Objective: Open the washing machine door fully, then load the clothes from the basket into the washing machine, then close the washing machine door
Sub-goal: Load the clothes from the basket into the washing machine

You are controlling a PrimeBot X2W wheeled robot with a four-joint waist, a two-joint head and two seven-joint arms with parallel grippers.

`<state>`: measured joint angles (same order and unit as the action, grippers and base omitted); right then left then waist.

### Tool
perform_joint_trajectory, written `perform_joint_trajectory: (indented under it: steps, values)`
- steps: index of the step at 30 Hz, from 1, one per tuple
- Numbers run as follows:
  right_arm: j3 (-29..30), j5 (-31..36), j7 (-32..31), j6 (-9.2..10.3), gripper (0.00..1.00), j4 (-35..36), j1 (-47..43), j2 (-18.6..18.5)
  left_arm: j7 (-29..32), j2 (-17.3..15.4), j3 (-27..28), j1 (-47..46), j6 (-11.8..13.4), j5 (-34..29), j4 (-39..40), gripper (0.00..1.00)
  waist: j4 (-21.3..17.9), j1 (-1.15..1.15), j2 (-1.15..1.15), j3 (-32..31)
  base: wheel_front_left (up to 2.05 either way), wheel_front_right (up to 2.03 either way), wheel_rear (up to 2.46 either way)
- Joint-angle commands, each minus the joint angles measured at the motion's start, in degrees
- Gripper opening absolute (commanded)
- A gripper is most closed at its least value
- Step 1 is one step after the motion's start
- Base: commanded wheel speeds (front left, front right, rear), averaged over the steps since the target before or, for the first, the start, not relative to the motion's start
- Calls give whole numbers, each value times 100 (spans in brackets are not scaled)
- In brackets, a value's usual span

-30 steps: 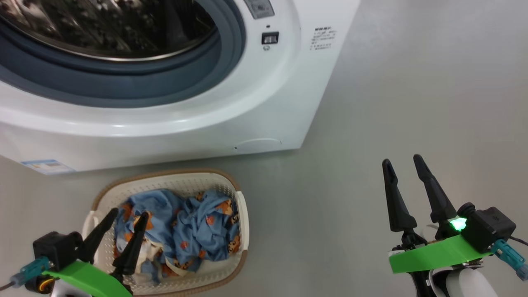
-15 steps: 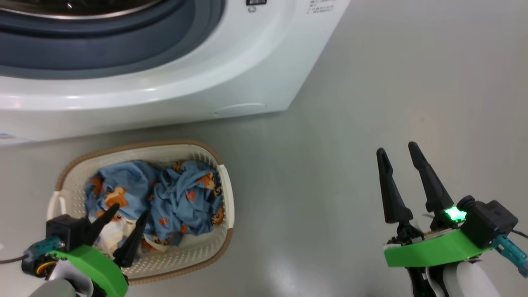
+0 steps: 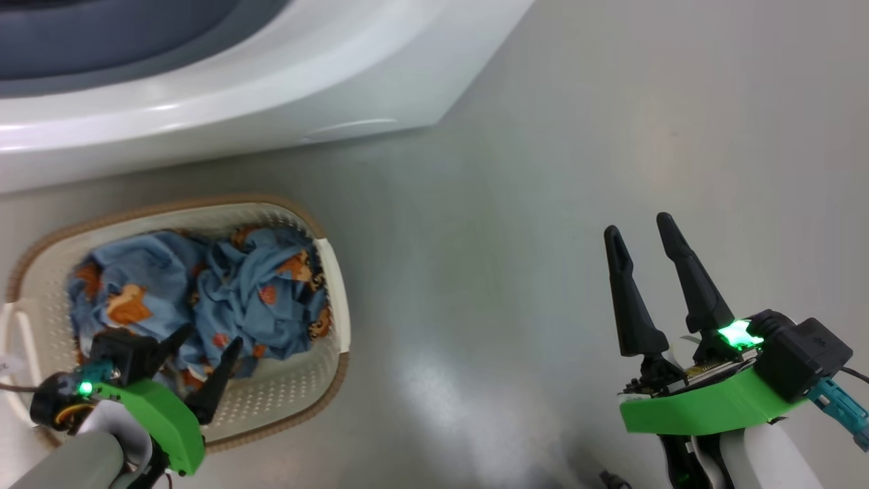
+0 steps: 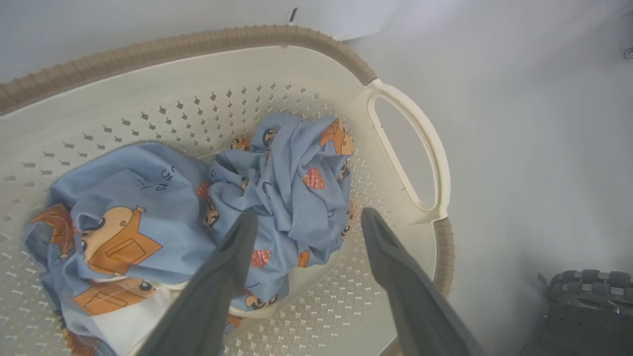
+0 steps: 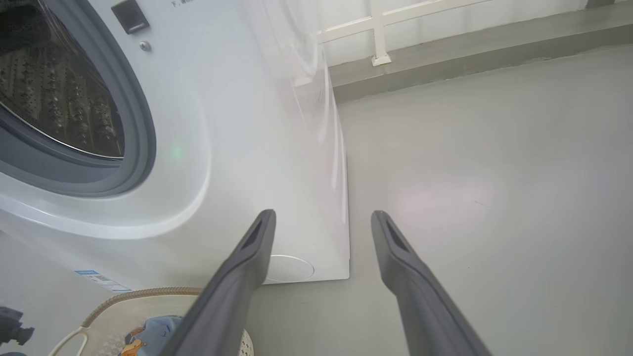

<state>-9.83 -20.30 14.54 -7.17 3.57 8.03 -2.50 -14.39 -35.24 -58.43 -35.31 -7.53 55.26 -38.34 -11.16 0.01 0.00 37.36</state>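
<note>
Crumpled blue bear-print clothes (image 4: 292, 188) in the basket (image 4: 148, 89), left tool (image 4: 309, 212) released above (right wrist view catches the drum (image 5: 59, 99))

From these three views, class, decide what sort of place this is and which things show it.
Probably a home laundry corner, perhaps a balcony: a white front-loading washing machine on a grey floor, a laundry basket of bear-print clothes before it, and a white railing behind.

We find the washing machine (image 3: 237, 115) far left, the basket (image 3: 336, 299) on the floor (image 3: 543, 170) just before it, and the clothes (image 3: 258, 299) in the basket. Our left gripper (image 3: 212, 335) hangs over the basket's near side. Our right gripper (image 3: 637, 224) hangs over floor, well apart to the right.
</note>
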Motion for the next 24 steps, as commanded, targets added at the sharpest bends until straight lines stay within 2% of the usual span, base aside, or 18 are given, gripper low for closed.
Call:
perform_joint_trajectory:
  steps: [1, 7, 24]
  values:
    - [-178, -79, 46, -32, 100, 195, 72, -38, -61, -221, 54, -121, 4, 59, -79, 100, -213, -1, 0, 273, 0, 0, 0]
    - [-271, -171, 46, -32, 100, 334, 88, -38, -61, -262, -232, -435, 4, 118, -353, 100, -385, -1, 0, 610, 0, 0, 0]
    - [-512, -293, 46, -32, 100, 613, 118, -38, -61, -487, -567, -1058, 4, 444, -646, 100, -739, -1, 0, 1309, 0, 0, 0]
